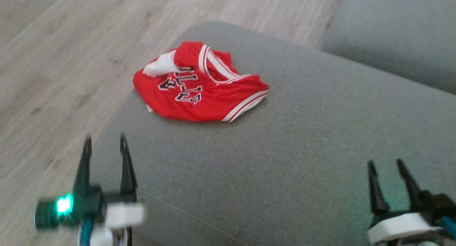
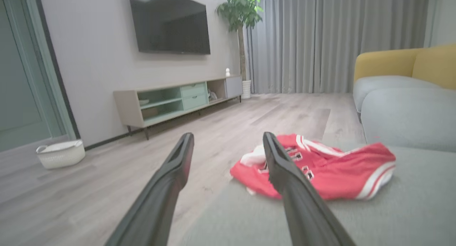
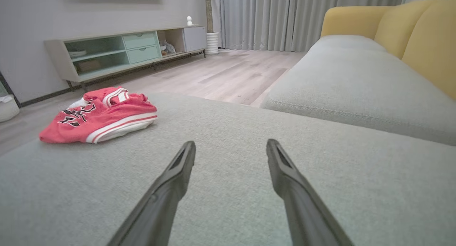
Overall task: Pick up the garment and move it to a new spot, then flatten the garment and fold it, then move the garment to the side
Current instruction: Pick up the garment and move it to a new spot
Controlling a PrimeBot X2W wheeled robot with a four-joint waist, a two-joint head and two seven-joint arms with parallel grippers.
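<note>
- In the head view we see the garment [image 1: 199, 92], red with white stripe trim and dark lettering. It lies crumpled on the grey cushion [image 1: 285, 149], close to the cushion's far left corner, where the wooden floor [image 1: 53, 60] begins.
- The left tool [image 1: 105, 139] hangs above the cushion's near left edge, its fingers wide apart and holding nothing, well short of the garment.
- The right tool [image 1: 385, 163] sits over the cushion's near right part, also spread wide and empty.
- A second cushion [image 1: 392, 35] lies past the grey cushion's far right side.
- In the left wrist view we look along the left tool's two wide-set fingers, and the garment rests at the cushion's far edge.
- Beyond the cushion in this view are a low cabinet [image 2: 178, 100], a television [image 2: 169, 23] on the wall, a potted plant [image 2: 240, 10], grey curtains [image 2: 338, 39] and a white basket [image 2: 60, 153] on the floor.
- In the right wrist view the right tool's fingers stand wide over bare cushion fabric, and the garment sits untouched at the cushion's far left.
- A yellow backrest [image 3: 409, 28] rises off the cushion's far right.
</note>
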